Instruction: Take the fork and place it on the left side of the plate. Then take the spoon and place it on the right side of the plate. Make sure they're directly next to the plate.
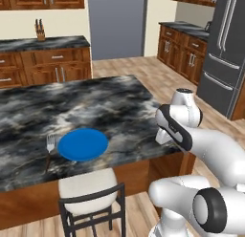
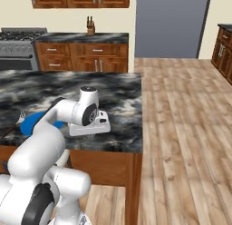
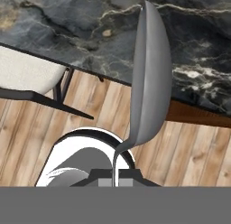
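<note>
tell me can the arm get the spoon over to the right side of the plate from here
Probably yes: the spoon is already in the claw, and bare counter lies right of the plate.

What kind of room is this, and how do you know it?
A home kitchen, most likely: a marble-topped island, a stove among wooden cabinets, and a steel refrigerator.

Arm (image 2: pixel 50 129) hides most of plate (image 2: pixel 28 124); fork (image 2: pixel 21 115) handle visible.
</note>
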